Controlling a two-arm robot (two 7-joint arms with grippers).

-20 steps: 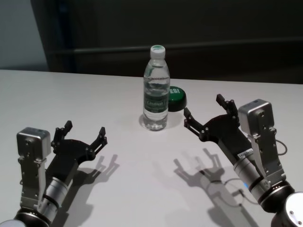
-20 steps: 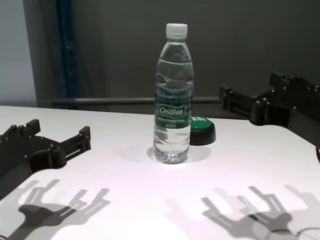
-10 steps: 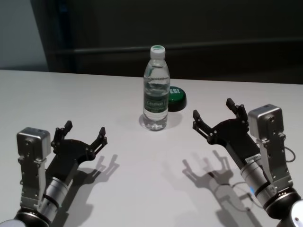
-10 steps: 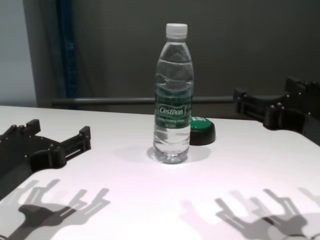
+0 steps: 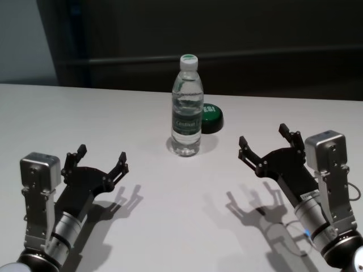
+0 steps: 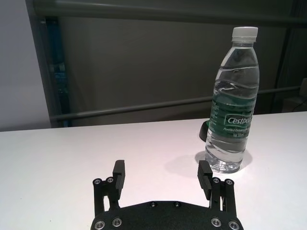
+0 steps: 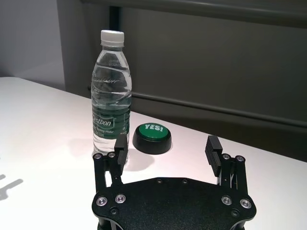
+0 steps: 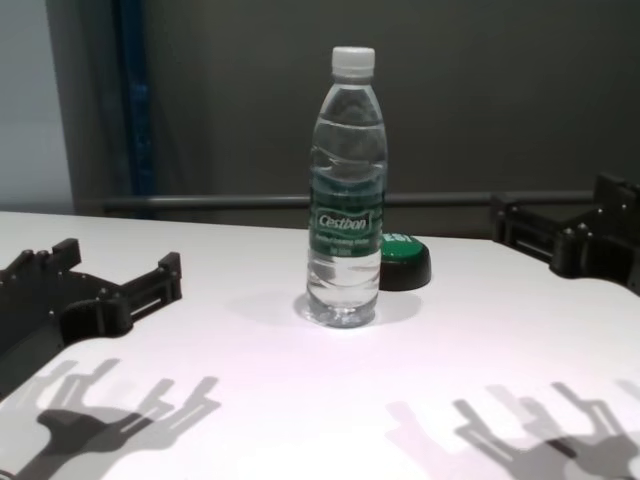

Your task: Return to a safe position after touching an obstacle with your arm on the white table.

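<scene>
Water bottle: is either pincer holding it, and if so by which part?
Nothing is held. The left pincer and right pincer are both open, apart from the upright water bottle.

Layout on the table (image 5: 85, 113). The bottle (image 5: 187, 107) stands upright near the middle, toward the far side. The button (image 5: 212, 118) sits just behind it and to its right, close beside its base. The left gripper (image 5: 97, 161) hangs above the near left part of the table, well apart from the bottle. The right gripper (image 5: 267, 141) hangs above the near right part, apart from bottle and button.
</scene>
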